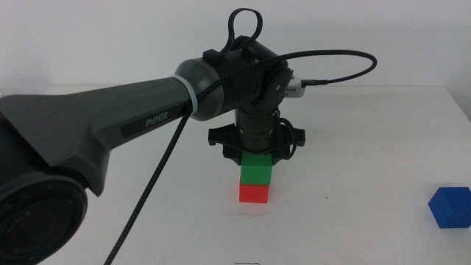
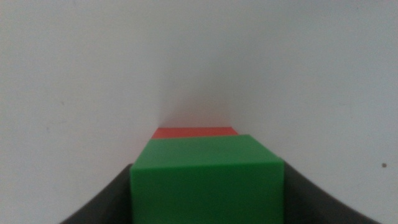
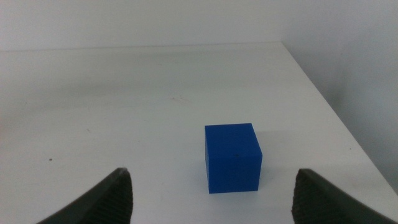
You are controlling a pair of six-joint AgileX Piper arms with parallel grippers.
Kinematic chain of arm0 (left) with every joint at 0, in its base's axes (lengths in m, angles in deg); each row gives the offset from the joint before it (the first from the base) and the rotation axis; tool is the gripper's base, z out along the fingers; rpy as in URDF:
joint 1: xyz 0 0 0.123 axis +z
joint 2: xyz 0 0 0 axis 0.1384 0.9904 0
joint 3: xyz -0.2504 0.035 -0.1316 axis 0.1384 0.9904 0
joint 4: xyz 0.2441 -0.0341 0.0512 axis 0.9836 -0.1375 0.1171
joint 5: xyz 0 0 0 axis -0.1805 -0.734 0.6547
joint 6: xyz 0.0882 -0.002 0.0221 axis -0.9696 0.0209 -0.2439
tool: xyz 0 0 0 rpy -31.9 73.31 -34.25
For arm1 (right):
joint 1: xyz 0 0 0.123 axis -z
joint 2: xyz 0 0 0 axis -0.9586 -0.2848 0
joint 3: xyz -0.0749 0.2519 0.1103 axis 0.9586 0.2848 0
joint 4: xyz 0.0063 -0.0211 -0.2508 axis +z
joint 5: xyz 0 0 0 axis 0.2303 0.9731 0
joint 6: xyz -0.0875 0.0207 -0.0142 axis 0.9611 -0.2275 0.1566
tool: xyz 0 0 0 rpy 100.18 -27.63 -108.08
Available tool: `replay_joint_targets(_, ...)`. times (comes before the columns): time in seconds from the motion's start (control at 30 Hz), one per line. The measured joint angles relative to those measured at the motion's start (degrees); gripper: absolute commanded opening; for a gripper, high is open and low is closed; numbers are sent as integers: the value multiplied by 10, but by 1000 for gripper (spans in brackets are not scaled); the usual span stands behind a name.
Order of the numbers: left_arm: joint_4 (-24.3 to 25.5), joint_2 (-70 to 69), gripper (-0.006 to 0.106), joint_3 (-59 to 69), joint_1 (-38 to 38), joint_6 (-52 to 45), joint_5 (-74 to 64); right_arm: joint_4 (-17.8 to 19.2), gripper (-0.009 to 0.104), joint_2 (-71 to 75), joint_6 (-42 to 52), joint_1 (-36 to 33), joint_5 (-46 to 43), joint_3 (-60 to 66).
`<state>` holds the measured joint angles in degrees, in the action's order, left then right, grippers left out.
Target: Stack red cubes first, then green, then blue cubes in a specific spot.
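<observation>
Middle view: the left end effector (image 1: 258,156) is over the green cube (image 1: 257,168), which sits on the red cube (image 1: 254,193) mid-counter (image 1: 353,132), w/ the blue cube (image 1: 450,207) well apart near the right edge. Left wrist view: both jaws hug the green cube (image 2: 207,180), pinching it, red cube (image 2: 196,132) right under, so I think it should let go slow & lift straight up, no bump. Right wrist view: the right end effector (image 3: 211,193) waits, jaws spread wide, w/ the blue cube (image 3: 232,158) just ahead.
</observation>
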<state>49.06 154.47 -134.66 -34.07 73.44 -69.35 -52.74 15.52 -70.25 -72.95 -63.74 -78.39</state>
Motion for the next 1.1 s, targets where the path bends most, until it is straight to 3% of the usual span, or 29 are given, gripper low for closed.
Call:
replay_joint_targets(0.23, 17, -1, 94, 0, 0, -9, -15, 0, 66, 0, 0, 0, 0, 0)
replay_joint_targets(0.4, 24, -23, 94, 0, 0, -45, -25, 0, 66, 0, 0, 0, 0, 0)
replay_joint_targets(0.57, 5, -97, 94, 2, 12, -160, -46, 0, 66, 0, 0, 0, 0, 0)
replay_joint_targets(0.7, -78, -190, 94, 2, 56, -339, -66, 0, 66, 0, 0, 0, 0, 0)
replay_joint_targets(0.83, -203, -278, 94, 17, 114, -520, -109, 0, 66, 0, 0, 0, 0, 0)
replay_joint_targets(1.1, -385, -432, 94, 179, 262, -750, -91, 0, 66, 0, 0, 0, 0, 0)
